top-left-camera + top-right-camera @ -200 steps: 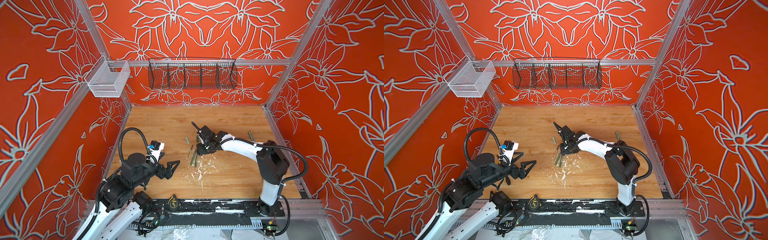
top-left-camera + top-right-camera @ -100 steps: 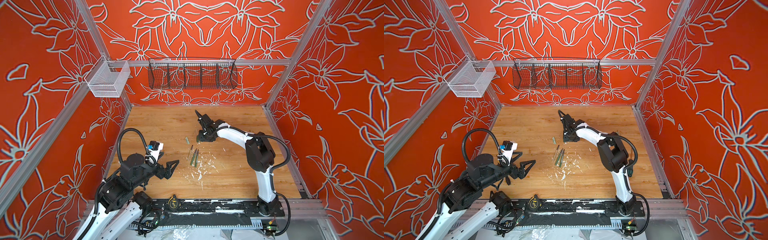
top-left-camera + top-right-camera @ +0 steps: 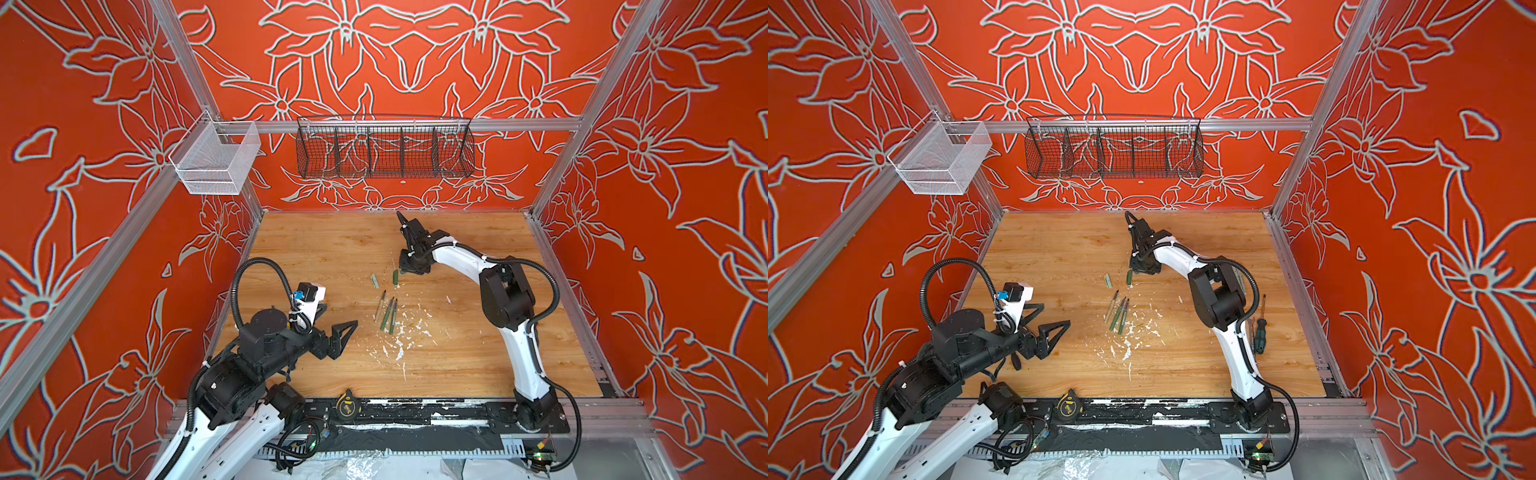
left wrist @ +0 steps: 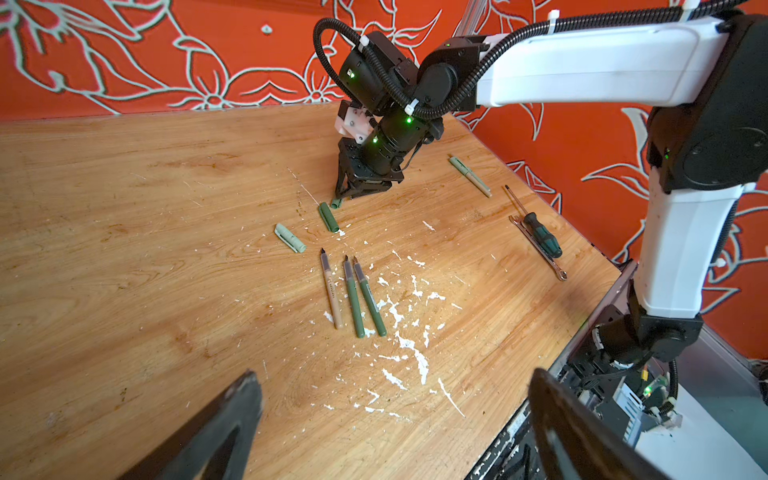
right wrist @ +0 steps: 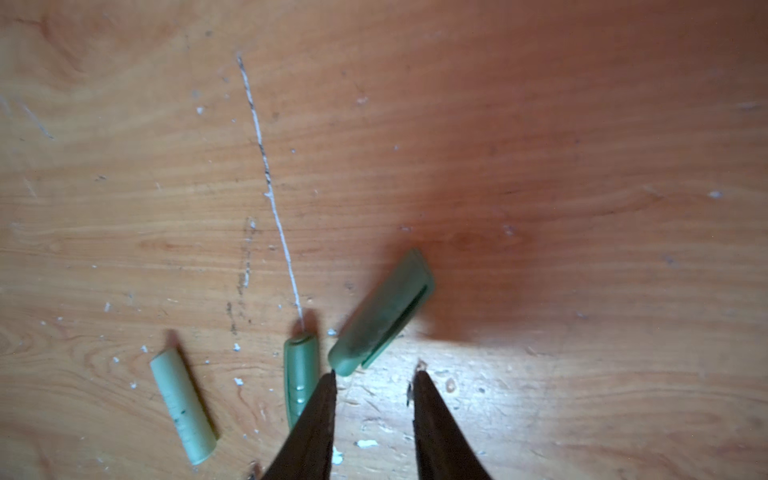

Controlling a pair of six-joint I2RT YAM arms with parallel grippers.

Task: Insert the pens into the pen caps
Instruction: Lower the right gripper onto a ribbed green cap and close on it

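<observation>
Green and tan barrels make up the three pens point(image 4: 353, 291), all uncapped, lying side by side in the middle of the desk point(image 4: 124, 208) with their dark tips pointing away from the robot. Just beyond those tips lie the loose pen caps: a pale cap point(image 4: 290, 237) nearest the three pens, a dark green cap point(image 4: 328, 217) a little further out, and a mid-green cap point(image 5: 382, 309) with a clip just beside the dark one's far end. A fourth pen point(image 4: 469, 176), pale and seemingly already capped, lies well to the right of the three pens, near a screwdriver point(image 4: 542, 237) and a spanner point(image 4: 557, 269). The right arm point(image 3: 457, 257) reaches past the three pens, and the right jaws stand low beside the mid-green cap, partly parted with only bare wood between them, grasping nothing. The left jaws, spread wide and empty, hang to the near left of the three pens, well apart from them. The step in hand looks like picking up a cap. Next, the right jaws should shift forward to straddle the mid-green cap across its narrow width and clench without knocking the dark green cap; the left jaws would then lift a matching pen by its barrel.
</observation>
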